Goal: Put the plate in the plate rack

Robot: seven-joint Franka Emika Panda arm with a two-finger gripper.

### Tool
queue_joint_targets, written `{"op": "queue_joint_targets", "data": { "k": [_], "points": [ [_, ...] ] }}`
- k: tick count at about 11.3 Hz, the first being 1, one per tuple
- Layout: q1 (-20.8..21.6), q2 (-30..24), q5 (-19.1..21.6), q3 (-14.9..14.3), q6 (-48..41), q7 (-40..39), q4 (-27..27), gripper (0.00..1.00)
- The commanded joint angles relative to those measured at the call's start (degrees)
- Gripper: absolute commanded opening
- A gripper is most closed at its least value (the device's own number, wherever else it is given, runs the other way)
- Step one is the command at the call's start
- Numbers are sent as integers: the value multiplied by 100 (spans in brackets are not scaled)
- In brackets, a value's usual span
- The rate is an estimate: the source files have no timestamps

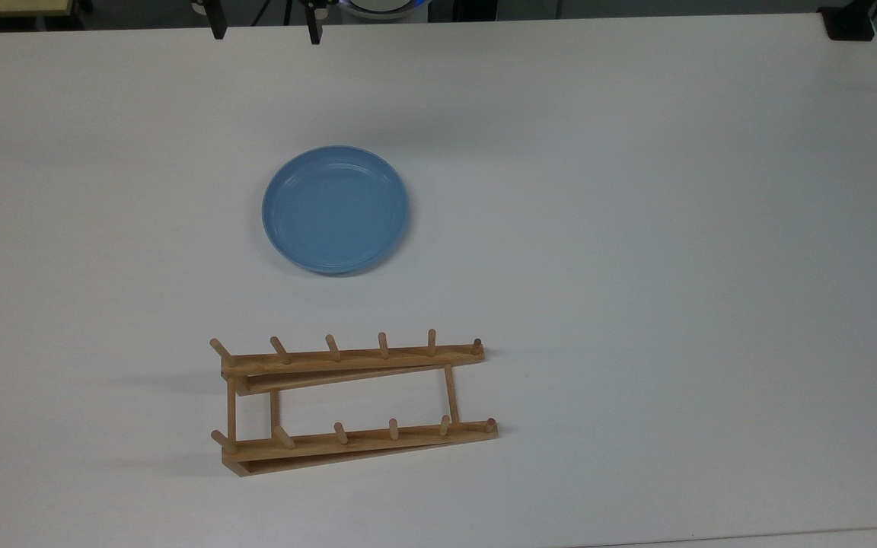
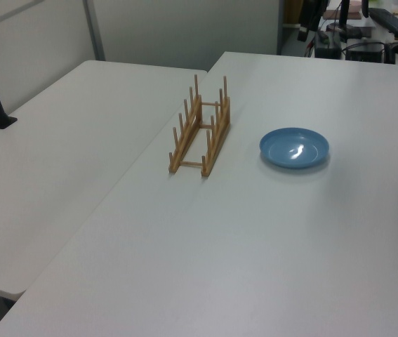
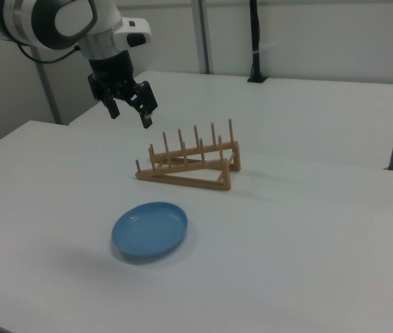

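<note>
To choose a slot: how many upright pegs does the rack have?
12: six along each rail of the plate rack, the top view's upper rail and lower rail.

Bright, even light; soft shadows

One plate, one rack, one arm, two benches.

A single blue plate (image 1: 336, 209) and a single wooden plate rack (image 1: 355, 399) with two rails, six upright pegs on each, twelve in all. One robot arm carries one gripper (image 3: 129, 113) with two fingers. Two white benches (image 2: 269, 232) stand side by side.
</note>
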Motion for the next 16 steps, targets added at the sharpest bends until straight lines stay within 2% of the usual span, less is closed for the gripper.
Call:
{"op": "queue_joint_targets", "data": {
  "k": [1,12,15,16],
  "points": [
    [113,-22,-54,-54,-193,-21,-1,100],
    [78,-13,-62,-45,-370,-169,-10,100],
    [34,4,-228,-45,-424,-528,-10,100],
    [34,66,-403,-45,-415,-1000,-106,100]
  ]
}}
